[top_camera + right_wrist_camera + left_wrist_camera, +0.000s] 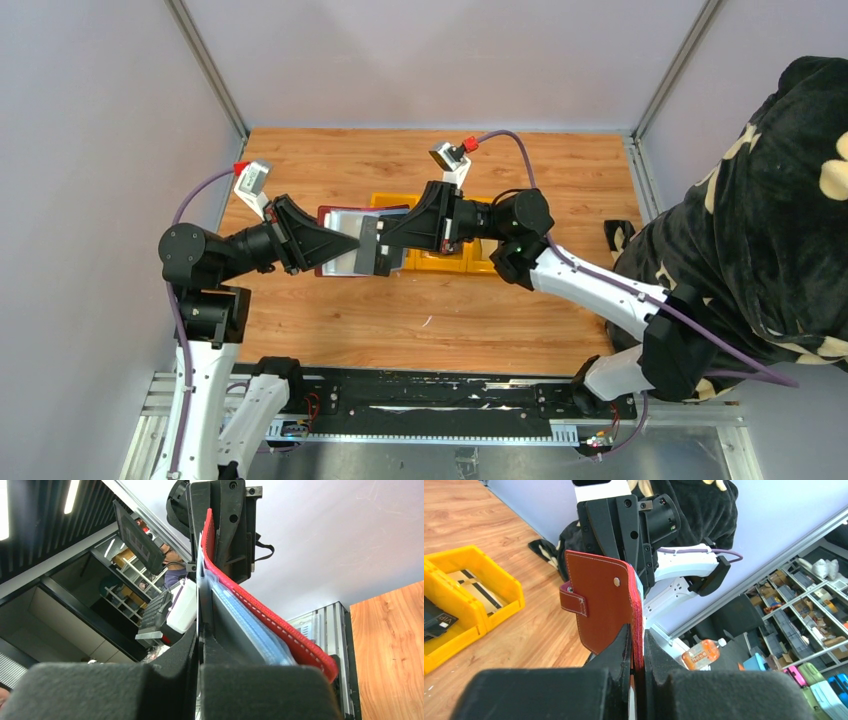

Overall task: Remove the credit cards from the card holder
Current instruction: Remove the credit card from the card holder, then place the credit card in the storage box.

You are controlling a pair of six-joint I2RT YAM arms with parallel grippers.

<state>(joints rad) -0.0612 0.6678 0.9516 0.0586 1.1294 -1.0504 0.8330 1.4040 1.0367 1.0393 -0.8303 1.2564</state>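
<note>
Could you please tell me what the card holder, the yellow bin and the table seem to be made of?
Card holder: leather or leatherette, matte dark red grain, pale stitching along edges, a metal-looking snap. Yellow bin: moulded plastic, smooth, slightly glossy walls. Table: wood or wood-look laminate, plank grain with a satin sheen.

Wooden table (420, 320), yellow three-compartment bin (506, 592) sitting on it

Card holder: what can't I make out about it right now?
- Cards left in the card holder: top view, left gripper and right gripper cover it; wrist views too oblique.
- How far the card is out: top view, right gripper overlaps it.
- Yellow bin contents: top view, right arm hides them.
</note>
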